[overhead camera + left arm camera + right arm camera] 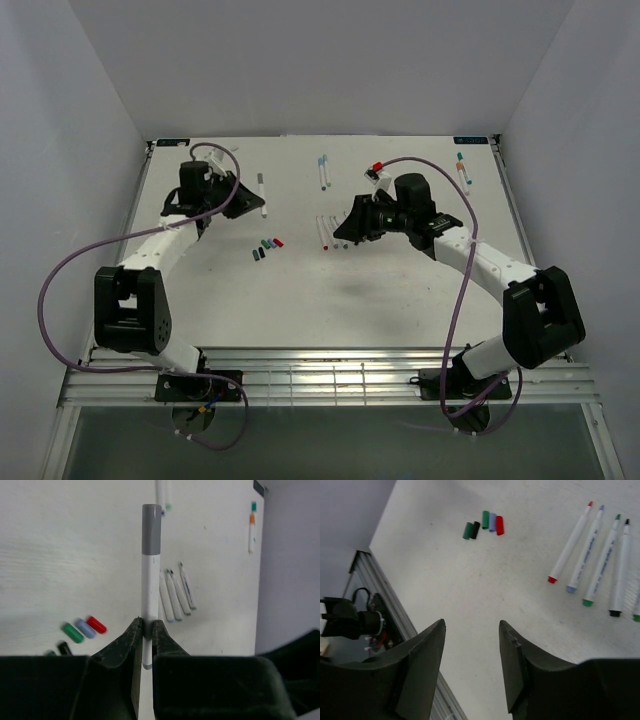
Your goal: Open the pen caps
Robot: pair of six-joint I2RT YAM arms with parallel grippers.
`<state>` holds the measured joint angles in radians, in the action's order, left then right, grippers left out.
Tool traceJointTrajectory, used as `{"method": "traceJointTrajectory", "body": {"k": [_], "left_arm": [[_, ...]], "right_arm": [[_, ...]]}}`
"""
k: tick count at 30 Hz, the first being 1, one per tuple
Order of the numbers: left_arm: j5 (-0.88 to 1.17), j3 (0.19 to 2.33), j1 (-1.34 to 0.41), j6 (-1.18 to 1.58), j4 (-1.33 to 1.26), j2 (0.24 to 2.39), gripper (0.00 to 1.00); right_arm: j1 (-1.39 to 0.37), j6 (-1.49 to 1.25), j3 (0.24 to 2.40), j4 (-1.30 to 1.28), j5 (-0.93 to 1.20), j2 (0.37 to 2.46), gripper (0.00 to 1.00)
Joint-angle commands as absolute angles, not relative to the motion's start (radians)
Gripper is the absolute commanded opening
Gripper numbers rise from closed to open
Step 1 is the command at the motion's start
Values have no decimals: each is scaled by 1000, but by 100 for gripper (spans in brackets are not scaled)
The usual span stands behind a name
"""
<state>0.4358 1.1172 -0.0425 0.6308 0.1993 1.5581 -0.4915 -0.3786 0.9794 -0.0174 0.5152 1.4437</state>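
L gripper (147, 630) is clamped on the white pen barrel (149, 587) toward the far-left corner, w/ the grey cap (151, 529) sticking out free. R gripper (470, 645) gapes wide, empty. Cap looks light, stiff, slick plastic; prob best pinched mid-length, pulled straight.

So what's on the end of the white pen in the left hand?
A grey cylindrical plastic cap, fitted on the thin white pen's far end. The left hand hides part of the barrel lower down.

Loose caps (267, 246) lie mid-table (400, 300), just left of a row of pens (332, 235). Two more pens (323, 172) lie behind that row, and another pair (463, 170) lies at the far right.
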Motion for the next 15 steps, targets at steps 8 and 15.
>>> {"method": "traceJointTrajectory", "body": {"k": [8,15], "left_arm": [[630,770,-274,726,-155,1301,0],[614,706,-344,762,-212,1255,0]], "right_arm": [[-495,-655,971,380,712,1571,65],[-515,-821,936,595,750,1654,61]]}}
